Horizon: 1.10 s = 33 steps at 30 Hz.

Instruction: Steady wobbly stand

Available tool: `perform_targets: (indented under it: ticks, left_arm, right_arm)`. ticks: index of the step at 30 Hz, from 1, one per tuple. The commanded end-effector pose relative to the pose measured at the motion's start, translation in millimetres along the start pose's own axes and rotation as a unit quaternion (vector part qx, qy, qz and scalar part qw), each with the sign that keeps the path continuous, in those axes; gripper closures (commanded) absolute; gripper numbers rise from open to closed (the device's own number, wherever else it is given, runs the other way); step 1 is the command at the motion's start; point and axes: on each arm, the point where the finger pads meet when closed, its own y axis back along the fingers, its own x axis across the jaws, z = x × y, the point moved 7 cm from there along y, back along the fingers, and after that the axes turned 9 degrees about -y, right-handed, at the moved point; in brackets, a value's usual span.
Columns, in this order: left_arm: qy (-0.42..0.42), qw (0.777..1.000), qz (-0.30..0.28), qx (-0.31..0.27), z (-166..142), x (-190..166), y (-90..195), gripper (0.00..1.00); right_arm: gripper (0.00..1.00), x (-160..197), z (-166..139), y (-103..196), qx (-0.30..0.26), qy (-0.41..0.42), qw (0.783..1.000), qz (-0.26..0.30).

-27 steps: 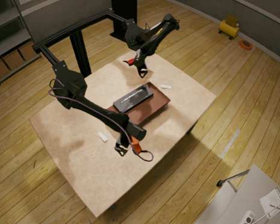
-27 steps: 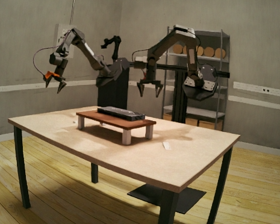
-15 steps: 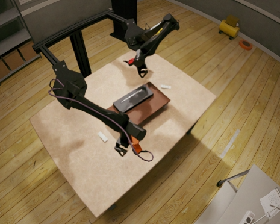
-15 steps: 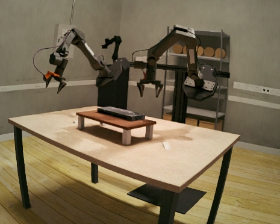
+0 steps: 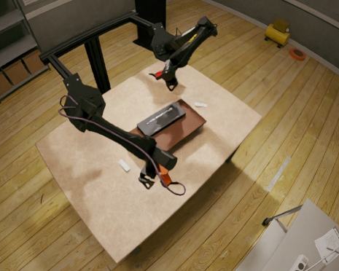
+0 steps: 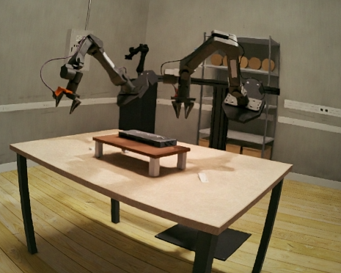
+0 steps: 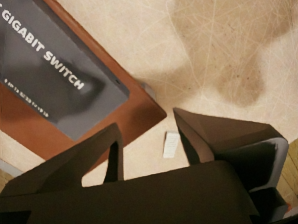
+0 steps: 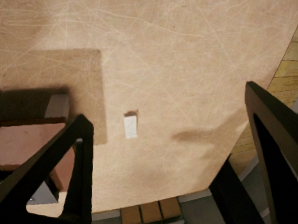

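Warm, moderately bright light falls on the desk (image 5: 108,204) (image 6: 223,194) — soft-edged shadows spread across it. The room's corners look dimmer — straight edges bow in the exterior view.

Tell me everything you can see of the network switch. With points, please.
The network switch (image 5: 161,118) (image 6: 147,138) (image 7: 50,70) (image 8: 44,195) is a long, slim, dark grey box, metal or plastic, with white lettering on top that includes "GIGABIT SWITCH". It lies flat, lengthwise, on the brown stand (image 5: 189,127) (image 6: 111,141) (image 7: 136,114) (image 8: 27,145), nearer the long edge on the arm-mount side. Neither gripper touches it.
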Motion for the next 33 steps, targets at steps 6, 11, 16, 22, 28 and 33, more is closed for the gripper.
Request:
perform_targets:
  ticks: [6, 11, 16, 22, 28, 33]
  left_arm:
    - [0.001, 1.000, 0.007, -0.006, 1.3, 2.7, 4.5, 0.57]
    - [0.087, 0.996, 0.000, -0.014, -7.8, 0.4, -4.1, 0.57]
    - [0.247, 0.969, -0.018, -0.026, -20.0, 2.8, -21.8, 0.57]
    - [0.399, 0.916, -0.033, -0.026, -40.2, 2.8, -38.8, 0.57]
    - [0.522, 0.852, -0.044, -0.022, -60.2, 2.6, -55.3, 0.57]
    - [0.631, 0.774, -0.048, -0.020, -77.1, -1.5, -65.0, 0.57]
  right_arm:
    - [0.00, -6.1, 6.9, 10.1, -0.016, -0.011, 1.000, -0.001]
    - [0.00, -11.9, 0.3, 1.5, -0.019, -0.042, 0.999, 0.008]
    - [0.00, -28.1, 2.8, 0.8, -0.054, -0.110, 0.992, 0.036]
    - [0.00, -45.5, -1.7, -0.9, -0.079, -0.159, 0.983, 0.050]
    - [0.00, -65.1, -2.3, 1.8, -0.114, -0.209, 0.969, 0.065]
    - [0.00, -77.9, -7.3, 2.8, -0.130, -0.235, 0.961, 0.068]
